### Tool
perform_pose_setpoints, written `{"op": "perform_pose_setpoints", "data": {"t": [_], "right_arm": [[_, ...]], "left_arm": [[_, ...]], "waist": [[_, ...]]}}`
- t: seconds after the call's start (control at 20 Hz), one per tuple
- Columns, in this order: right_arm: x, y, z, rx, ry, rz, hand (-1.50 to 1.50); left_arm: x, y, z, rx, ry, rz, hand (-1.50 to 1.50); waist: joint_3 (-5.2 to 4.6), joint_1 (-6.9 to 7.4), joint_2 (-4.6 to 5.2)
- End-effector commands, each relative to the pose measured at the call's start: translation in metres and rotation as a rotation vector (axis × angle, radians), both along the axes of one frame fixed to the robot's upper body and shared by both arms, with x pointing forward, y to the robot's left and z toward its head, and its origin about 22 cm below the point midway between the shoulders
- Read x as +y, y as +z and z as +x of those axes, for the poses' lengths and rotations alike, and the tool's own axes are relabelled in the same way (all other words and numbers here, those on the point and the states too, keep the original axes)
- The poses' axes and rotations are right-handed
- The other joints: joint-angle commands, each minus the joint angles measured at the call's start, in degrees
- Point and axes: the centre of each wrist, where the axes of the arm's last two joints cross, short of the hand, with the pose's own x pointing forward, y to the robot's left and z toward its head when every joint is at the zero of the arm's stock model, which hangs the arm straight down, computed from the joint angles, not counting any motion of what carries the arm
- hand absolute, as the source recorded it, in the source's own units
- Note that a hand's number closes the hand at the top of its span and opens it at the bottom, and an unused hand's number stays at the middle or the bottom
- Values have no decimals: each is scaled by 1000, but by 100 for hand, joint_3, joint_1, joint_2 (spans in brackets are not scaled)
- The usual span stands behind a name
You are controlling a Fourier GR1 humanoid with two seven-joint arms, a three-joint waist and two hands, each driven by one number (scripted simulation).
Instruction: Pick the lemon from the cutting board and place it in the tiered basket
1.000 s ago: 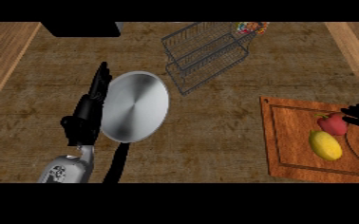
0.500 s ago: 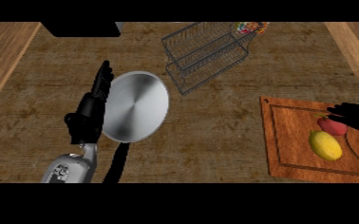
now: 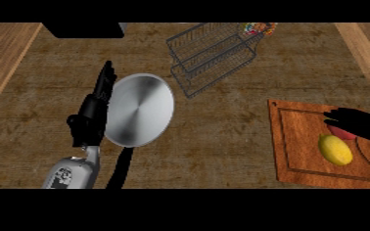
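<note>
A yellow lemon (image 3: 335, 150) lies on the wooden cutting board (image 3: 290, 142) at the right edge of the head view. My right hand (image 3: 353, 121) comes in from the right, just above the lemon, open with its fingers spread over a red item (image 3: 341, 132) beside the lemon. It does not hold the lemon. The wire tiered basket (image 3: 209, 58) stands at the back, centre right, with nothing seen inside it. My left hand (image 3: 92, 111) rests open at the left, fingers pointing up.
A silver pan (image 3: 139, 110) with a black handle (image 3: 119, 169) lies right beside my left hand. A dark box (image 3: 83, 29) sits at the back left. A colourful item (image 3: 259, 28) shows behind the basket. Bare counter (image 3: 224, 127) lies between pan and board.
My right hand has come further in from the right edge, over the red item above the lemon. The left hand, pan and lemon have not moved.
</note>
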Motion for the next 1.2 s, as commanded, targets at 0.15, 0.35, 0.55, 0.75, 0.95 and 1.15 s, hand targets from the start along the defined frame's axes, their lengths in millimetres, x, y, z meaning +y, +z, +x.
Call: {"op": "perform_pose_setpoints", "data": {"t": [0.15, 0.35, 0.55, 0.75, 0.95, 1.15], "right_arm": [[20, -13, 3, 68, 17, 29, -150], [8, -14, -1, 69, 9, 39, -150], [8, -20, -4, 59, 21, 56, -150], [18, -33, -6, 88, -2, 54, -150], [10, -37, 0, 91, -6, 110, -150], [11, -50, 3, 24, -38, 145, 150]], "left_arm": [[-1, -8, -4, -4, -9, -11, 0], [5, -6, 4, -5, 12, 8, 0], [6, 9, -1, -4, -21, 14, 0], [-5, 4, -8, 6, 6, 1, 0], [-3, -11, -8, -1, -5, 9, 0], [-8, -13, -17, 12, -6, 4, 0]], "waist": [[-1, -14, -3], [0, -28, -3], [0, -24, -7], [0, -24, -8], [0, -14, -1], [2, 4, -3]]}}
